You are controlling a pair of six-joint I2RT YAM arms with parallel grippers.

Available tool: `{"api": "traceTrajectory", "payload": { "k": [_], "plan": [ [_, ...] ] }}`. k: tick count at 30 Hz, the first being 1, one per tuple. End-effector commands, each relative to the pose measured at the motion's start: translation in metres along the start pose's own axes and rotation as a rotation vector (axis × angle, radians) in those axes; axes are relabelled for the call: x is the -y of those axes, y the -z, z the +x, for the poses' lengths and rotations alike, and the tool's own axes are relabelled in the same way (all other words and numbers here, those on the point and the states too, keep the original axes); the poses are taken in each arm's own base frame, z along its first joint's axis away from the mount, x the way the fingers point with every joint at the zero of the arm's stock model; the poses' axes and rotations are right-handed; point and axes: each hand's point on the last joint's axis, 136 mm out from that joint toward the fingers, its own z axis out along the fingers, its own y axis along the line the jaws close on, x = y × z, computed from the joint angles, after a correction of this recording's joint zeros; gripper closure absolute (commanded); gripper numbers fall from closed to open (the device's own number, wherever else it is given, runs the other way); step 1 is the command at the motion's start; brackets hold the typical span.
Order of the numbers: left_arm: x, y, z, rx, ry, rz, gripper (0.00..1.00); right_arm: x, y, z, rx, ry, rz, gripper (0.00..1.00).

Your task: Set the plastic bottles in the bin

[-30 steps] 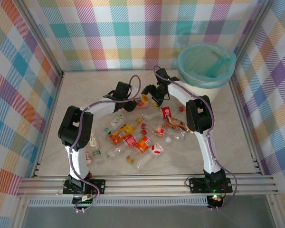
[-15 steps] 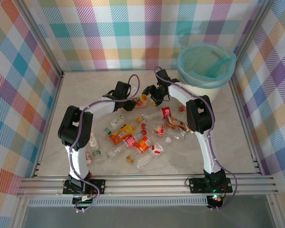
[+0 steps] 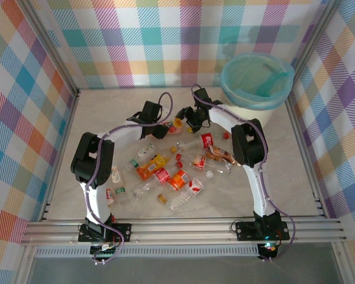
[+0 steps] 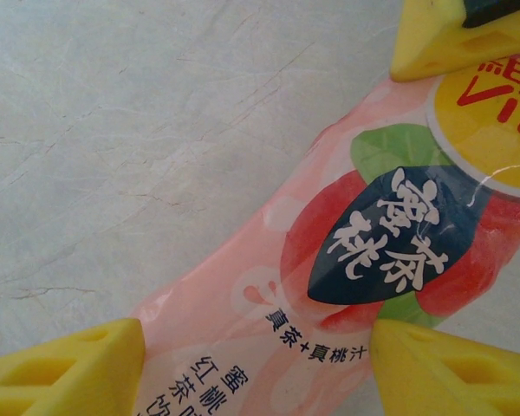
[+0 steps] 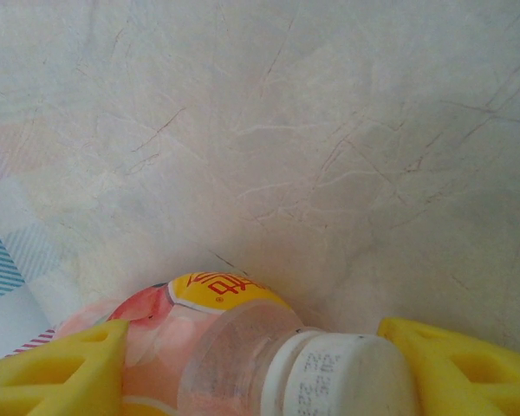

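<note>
A pink peach-tea bottle (image 3: 177,123) with a white cap (image 5: 342,373) sits between both grippers at the back of the pile. My left gripper (image 3: 165,128) is shut on its labelled body (image 4: 329,260), a yellow finger pressing each side (image 4: 256,355). My right gripper (image 3: 187,120) is shut on the same bottle at the cap end (image 5: 251,347), and one of its fingers (image 4: 442,35) shows in the left wrist view. Several more plastic bottles (image 3: 165,171) lie scattered mid-table. The bin (image 3: 227,83), cream with a teal liner, stands at the back right.
Loose bottles with red and orange labels (image 3: 206,140) lie just in front of the grippers. Checked walls close in the back and both sides. Bare table (image 3: 106,112) stretches behind the left arm, and more lies in front of the bin (image 3: 284,154).
The right gripper has closed in on the pink bottle's cap end. Both grippers and the bottle have stayed practically where they were.
</note>
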Motion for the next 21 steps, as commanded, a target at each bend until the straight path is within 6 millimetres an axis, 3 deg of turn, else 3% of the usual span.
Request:
{"api": "traceTrajectory", "payload": {
  "k": [1,7,17,19,21],
  "plan": [
    [0.011,-0.002,0.031,-0.115,0.009,0.05,0.31,-0.016,0.007,0.0,0.02,-0.017,-0.047,0.46],
    [0.011,-0.005,0.034,-0.133,0.01,0.048,0.31,-0.008,0.008,-0.002,0.026,-0.02,-0.028,0.38],
    [0.008,-0.004,0.039,-0.143,0.001,0.034,0.31,0.0,0.008,-0.007,0.044,-0.048,-0.032,0.4],
    [0.009,-0.005,0.04,-0.146,0.004,0.035,0.31,0.001,0.007,-0.007,0.044,-0.053,-0.029,0.25],
    [0.009,-0.006,0.04,-0.148,0.007,0.034,0.31,0.002,0.007,-0.007,0.043,-0.057,-0.026,0.22]
  ]
}}
